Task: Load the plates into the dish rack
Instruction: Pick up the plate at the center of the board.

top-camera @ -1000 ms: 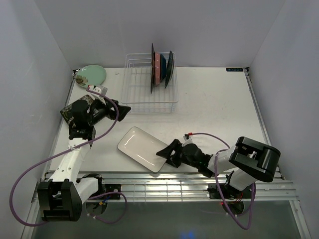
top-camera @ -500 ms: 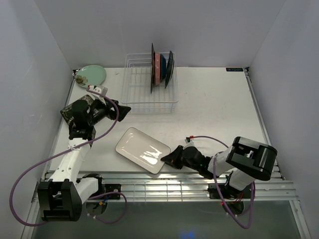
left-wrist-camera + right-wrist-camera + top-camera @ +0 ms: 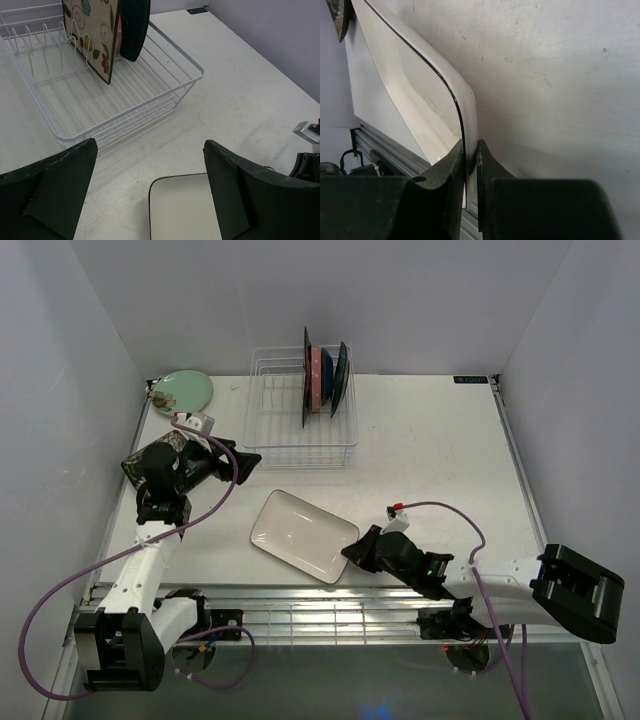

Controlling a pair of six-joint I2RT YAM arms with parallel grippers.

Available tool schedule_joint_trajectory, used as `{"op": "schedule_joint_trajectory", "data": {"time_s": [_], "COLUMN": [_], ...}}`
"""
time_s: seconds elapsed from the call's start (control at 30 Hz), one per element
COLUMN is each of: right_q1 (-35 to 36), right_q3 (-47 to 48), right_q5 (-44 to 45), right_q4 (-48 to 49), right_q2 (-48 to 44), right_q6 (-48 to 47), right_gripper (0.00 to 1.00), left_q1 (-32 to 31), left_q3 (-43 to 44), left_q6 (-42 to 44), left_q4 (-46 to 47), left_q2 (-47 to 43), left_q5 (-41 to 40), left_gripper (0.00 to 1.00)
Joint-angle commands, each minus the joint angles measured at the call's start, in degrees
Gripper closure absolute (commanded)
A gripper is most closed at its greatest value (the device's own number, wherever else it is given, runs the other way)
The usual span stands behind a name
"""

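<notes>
A white rectangular plate (image 3: pixel 303 535) with a thin dark rim lies near the table's front. My right gripper (image 3: pixel 352 553) is shut on its near-right edge; the right wrist view shows the plate (image 3: pixel 415 95) pinched between my gripper's (image 3: pixel 470 150) jaws, that end tilted up. The white wire dish rack (image 3: pixel 275 455) stands at the back, with several plates (image 3: pixel 322 375) upright in its right part. My left gripper (image 3: pixel 240 460) hovers open between rack and white plate. Its wrist view shows the gripper (image 3: pixel 150 144) wide open above the plate's corner (image 3: pixel 182 210), with the rack (image 3: pixel 125 100) beyond.
A round pale green plate (image 3: pixel 184 390) lies at the back left corner. A dark patterned plate (image 3: pixel 130 466) shows beside the left arm. A metal rail (image 3: pixel 330 610) runs along the table's near edge. Walls close in on three sides.
My right gripper has shut on the white plate's edge. It has swung slightly right, drawing the plate rightward and raising that end. The left arm has barely moved.
</notes>
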Motion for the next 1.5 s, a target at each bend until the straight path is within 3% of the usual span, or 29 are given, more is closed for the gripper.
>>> {"op": "schedule_joint_trajectory", "data": {"time_s": [0.0,0.17,0.73,1.47], "right_q1": [0.24,0.24,0.5,0.42], "right_q3": [5.9,9.66,21.54,41.05], "right_q5": [8.63,8.9,1.17,18.91], "right_q4": [-0.9,-4.95,-12.7,-15.69], "right_q2": [-7.28,-11.25,-11.08,-6.96], "right_q6": [-4.9,-11.75,-26.61,-41.37], "right_gripper": [0.92,0.92,0.92,0.92], "left_q1": [0.16,0.16,0.16,0.16], "left_q3": [-0.27,-0.18,0.17,-2.64], "left_q6": [0.95,1.04,0.6,-3.97], "left_q4": [0.58,0.4,-0.04,2.15], "left_q2": [-1.01,-0.83,-1.44,-8.82], "left_q5": [-0.37,-0.1,-5.54,-28.31], "left_gripper": [0.02,0.02,0.02,0.02]}}
